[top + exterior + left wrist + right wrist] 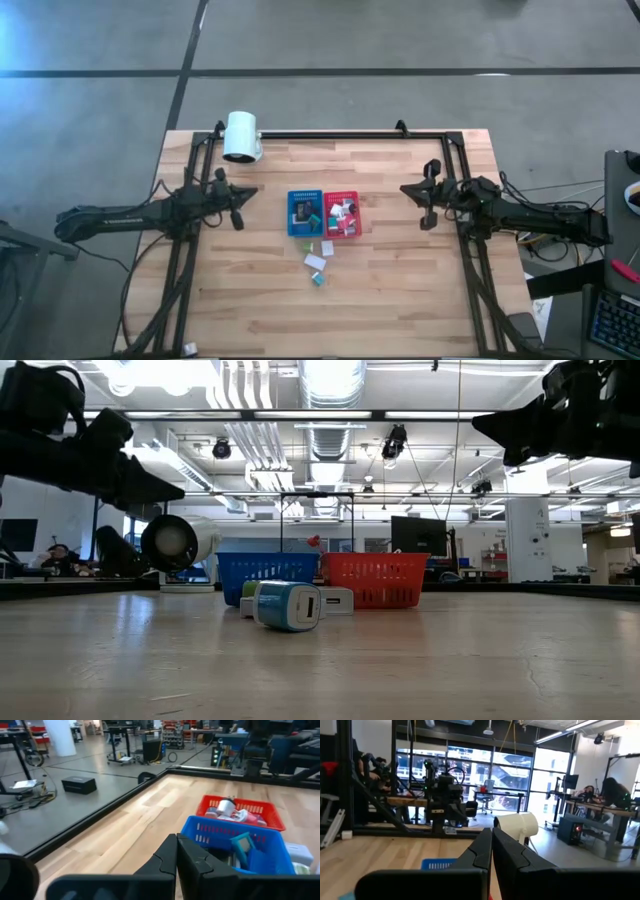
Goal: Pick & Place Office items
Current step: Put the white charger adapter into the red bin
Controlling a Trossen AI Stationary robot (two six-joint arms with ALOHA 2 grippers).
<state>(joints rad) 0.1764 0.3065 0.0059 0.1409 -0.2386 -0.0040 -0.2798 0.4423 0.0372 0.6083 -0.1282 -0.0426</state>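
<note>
Several office items lie in the blue tray point(303, 213) and the red tray point(341, 214) at the table's middle. Others rest on the wood nearer the near edge: a white block point(327, 247), a second white block point(315, 262) and a teal-and-white block point(318, 280). In the low view the teal-and-white block point(288, 605) lies on its side in front of a white block point(336, 600). My left gripper point(242, 206) hovers left of the blue tray, fingers shut point(176, 837). My right gripper point(424, 203) hovers right of the red tray, also shut point(491, 831). Neither holds anything.
A big white cylinder point(241, 137) lies on its side near the far left corner. A black frame point(330, 134) runs along the far edge and down both sides. Bare wood lies between each gripper and the trays, and along the near edge. People sit in the room beyond.
</note>
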